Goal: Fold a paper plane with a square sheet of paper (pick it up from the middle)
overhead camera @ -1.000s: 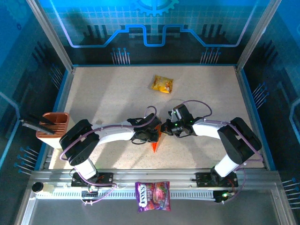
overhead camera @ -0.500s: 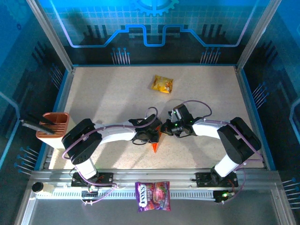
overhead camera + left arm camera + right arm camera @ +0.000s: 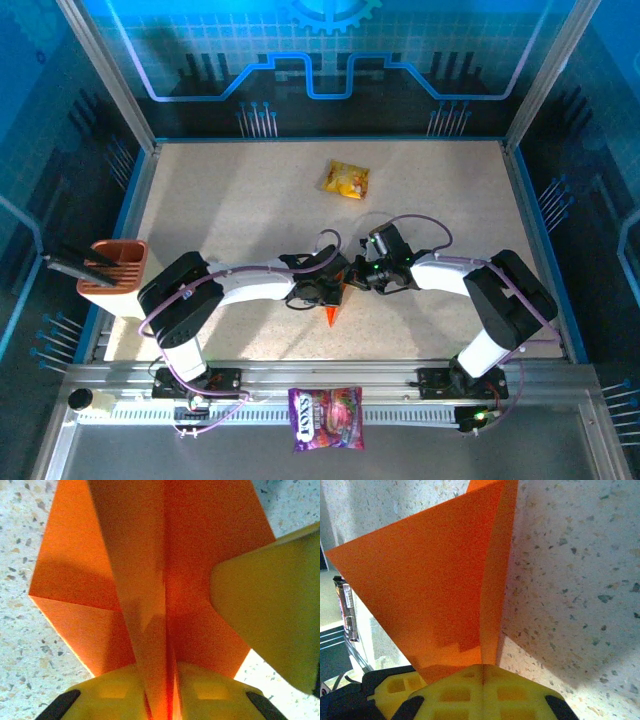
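paper plane (image 3: 331,312), orange, middle of table (image 3: 230,200) toward near edge, nose pointing at that edge; left gripper (image 3: 162,692) at its centre fold, right gripper closed at the wing on its own side.

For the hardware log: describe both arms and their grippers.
The left arm and right arm have white links, bulky black joints and looping purple cables. The left gripper and right gripper have yellow fingers, the right's moulded in a waffle grid.
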Action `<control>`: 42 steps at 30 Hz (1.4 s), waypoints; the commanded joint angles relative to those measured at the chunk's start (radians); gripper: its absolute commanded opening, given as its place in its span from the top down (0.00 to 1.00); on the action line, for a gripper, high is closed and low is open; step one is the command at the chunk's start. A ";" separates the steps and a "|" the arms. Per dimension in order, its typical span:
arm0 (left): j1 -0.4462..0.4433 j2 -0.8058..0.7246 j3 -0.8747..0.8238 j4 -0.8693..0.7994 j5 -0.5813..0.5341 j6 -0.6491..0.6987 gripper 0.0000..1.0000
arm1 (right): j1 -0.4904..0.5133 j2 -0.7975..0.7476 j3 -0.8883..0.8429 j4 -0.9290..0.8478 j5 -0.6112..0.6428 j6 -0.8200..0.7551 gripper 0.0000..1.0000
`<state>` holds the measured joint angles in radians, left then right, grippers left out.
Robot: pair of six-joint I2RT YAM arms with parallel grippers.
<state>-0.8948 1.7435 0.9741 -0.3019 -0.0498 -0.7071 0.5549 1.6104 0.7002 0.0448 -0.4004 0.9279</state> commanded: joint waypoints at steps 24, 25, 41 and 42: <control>-0.020 0.076 0.096 -0.105 -0.064 -0.017 0.83 | -0.139 -0.181 -0.074 -0.167 0.074 -0.075 0.59; -0.020 0.078 0.096 -0.106 -0.064 -0.017 0.83 | -0.151 -0.184 -0.078 -0.173 0.071 -0.083 0.59; -0.050 0.126 0.143 -0.212 -0.140 -0.019 0.74 | -0.214 -0.196 -0.114 -0.178 0.053 -0.101 0.58; -0.053 0.132 0.149 -0.228 -0.155 -0.026 0.73 | -0.217 -0.197 -0.114 -0.180 0.053 -0.102 0.58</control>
<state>-0.9352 1.8378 1.1023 -0.4252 -0.1471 -0.7094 0.3561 1.4322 0.6006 -0.1154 -0.3408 0.8440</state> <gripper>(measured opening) 0.264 0.420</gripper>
